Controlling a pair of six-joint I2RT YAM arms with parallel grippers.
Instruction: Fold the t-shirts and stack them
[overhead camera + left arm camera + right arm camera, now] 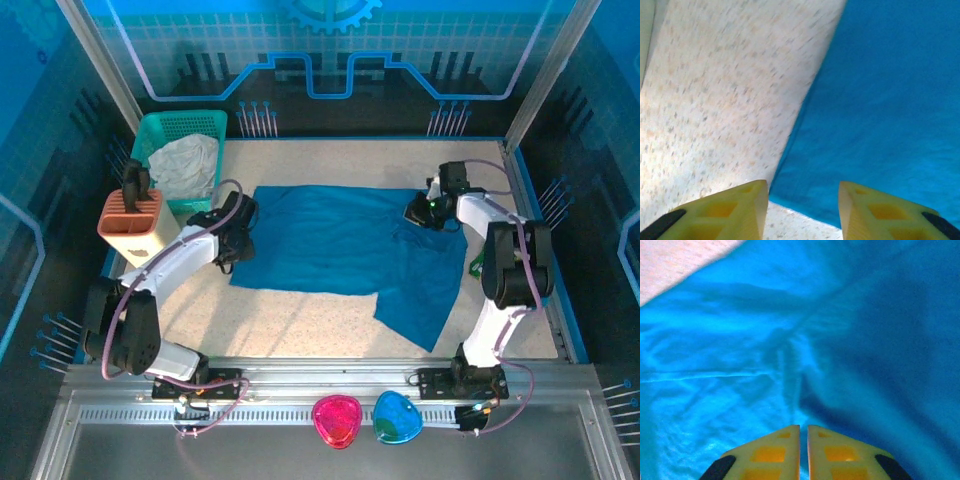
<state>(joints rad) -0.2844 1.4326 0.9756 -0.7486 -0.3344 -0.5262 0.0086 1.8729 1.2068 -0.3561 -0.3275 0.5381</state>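
Observation:
A teal-blue t-shirt (340,240) lies spread flat across the middle of the table, with one part hanging toward the front right. My left gripper (245,218) stands open at the shirt's left edge. In the left wrist view, the shirt's corner (880,100) and bare table show between the fingers of my left gripper (803,192), and nothing is held. My right gripper (418,212) sits over the shirt's right side. In the right wrist view, my right gripper (803,427) has its jaws almost touching, holding nothing, above the t-shirt's fabric (740,365).
A green basket (180,130) holding white cloth (190,165) stands at the back left. An orange slotted holder (135,225) sits beside the left arm. Pink (337,420) and blue (397,418) pieces rest on the front rail. Speckled table (300,320) lies in front of the shirt.

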